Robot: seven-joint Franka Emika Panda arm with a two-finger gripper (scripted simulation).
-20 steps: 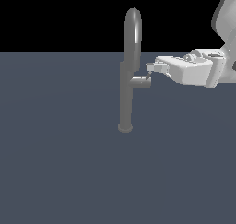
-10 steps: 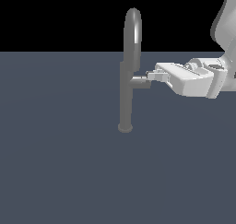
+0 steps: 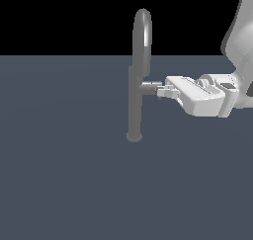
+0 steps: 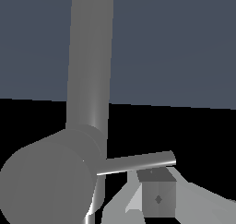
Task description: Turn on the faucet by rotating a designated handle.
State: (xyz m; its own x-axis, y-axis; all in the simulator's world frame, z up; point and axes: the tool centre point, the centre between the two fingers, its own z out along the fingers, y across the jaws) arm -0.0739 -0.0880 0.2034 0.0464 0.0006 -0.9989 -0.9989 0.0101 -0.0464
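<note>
The faucet stands upright on the flat dark grey-blue counter, a little to the exterior view's right of the middle of the scene, its round base flange resting on the surface. Its slim grey column rises to a tall arched spout, whose top shows against the black background above the counter's far edge.

From the column's side, about halfway up, a stubby horizontal cylinder sticks out toward the exterior view's right. This is where the handle sits. In the wrist view the cylinder's round end fills the near foreground, and the handle's thin lever rod juts out sideways from it, bright along its lower edge.

Just beyond the cylinder's end, further to the exterior view's right, is the white hand, held level and pointing at the faucet. Its fingertips reach the tip of the handle; the wrist view shows one grey finger pad just beside the lever rod, close under it. Whether the fingers are spread or pressed together cannot be told.

The white arm continues to the exterior view's right edge and rises out of frame.
</note>
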